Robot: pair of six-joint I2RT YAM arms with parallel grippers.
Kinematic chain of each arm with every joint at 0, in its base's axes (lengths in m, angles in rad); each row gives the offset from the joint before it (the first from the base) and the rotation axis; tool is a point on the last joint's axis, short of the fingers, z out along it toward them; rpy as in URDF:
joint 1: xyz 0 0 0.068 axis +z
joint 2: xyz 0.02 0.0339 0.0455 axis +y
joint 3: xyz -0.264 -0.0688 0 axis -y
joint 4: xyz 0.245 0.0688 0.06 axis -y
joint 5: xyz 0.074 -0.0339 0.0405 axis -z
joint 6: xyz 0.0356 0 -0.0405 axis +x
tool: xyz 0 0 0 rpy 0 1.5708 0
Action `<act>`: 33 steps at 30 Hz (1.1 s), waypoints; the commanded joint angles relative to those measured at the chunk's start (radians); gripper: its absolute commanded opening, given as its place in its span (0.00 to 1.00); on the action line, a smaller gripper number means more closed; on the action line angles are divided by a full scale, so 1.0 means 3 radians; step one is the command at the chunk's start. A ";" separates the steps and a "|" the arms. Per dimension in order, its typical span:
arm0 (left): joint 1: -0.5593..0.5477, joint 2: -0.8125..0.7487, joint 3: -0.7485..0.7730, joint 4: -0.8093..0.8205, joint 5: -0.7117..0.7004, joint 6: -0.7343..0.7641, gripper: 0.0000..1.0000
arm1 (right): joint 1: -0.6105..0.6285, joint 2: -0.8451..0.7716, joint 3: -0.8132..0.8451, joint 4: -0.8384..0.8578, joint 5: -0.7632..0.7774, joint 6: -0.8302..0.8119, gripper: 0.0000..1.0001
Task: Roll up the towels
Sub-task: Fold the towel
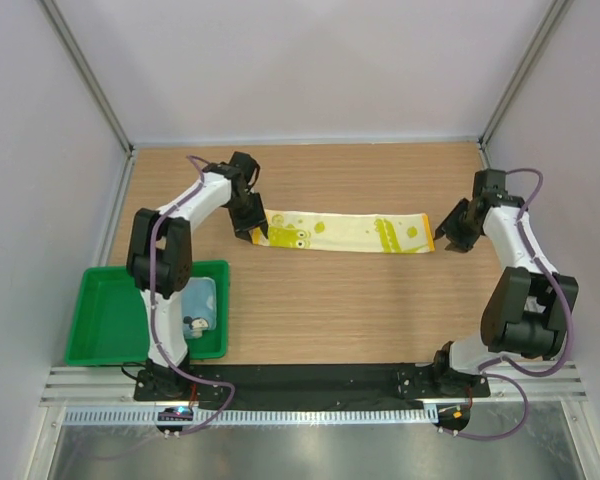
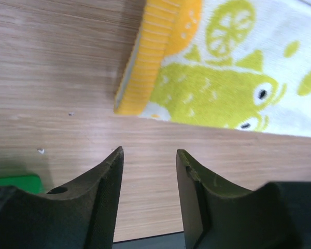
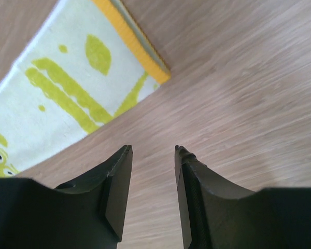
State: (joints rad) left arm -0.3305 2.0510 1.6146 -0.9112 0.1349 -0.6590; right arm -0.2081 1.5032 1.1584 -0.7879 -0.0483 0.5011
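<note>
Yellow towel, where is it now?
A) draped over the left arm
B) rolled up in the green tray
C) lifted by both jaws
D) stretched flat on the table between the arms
D: the yellow towel lies stretched flat on the wooden table, with nothing holding it.

Right pincer point(image 3: 153, 149) stands parted above table point(image 3: 238, 104), near yellow towel point(image 3: 57, 98)

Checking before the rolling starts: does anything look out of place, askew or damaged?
Nothing stands out. The yellow towel lies flat as a long strip between the left gripper and the right gripper, both open and empty. The blue towel sits in the green tray. No spill or damage shows.
</note>
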 commanded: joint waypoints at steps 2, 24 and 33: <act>0.0023 -0.0567 0.0156 -0.0067 0.0011 0.0258 0.50 | -0.0007 -0.0020 -0.0389 0.0361 -0.0631 0.0176 0.45; 0.0043 -0.0778 -0.0131 0.0015 -0.0373 0.0560 0.56 | -0.0007 0.0368 -0.0706 0.1067 -0.0228 0.0431 0.46; 0.0069 -0.0747 -0.0131 0.0015 -0.0373 0.0555 0.56 | -0.0037 0.0567 -0.0655 0.1266 -0.0059 0.0431 0.45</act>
State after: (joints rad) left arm -0.3180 1.8244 1.5787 -0.9173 0.0124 -0.5110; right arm -0.2115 1.6592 0.9482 -0.4572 -0.1093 0.6178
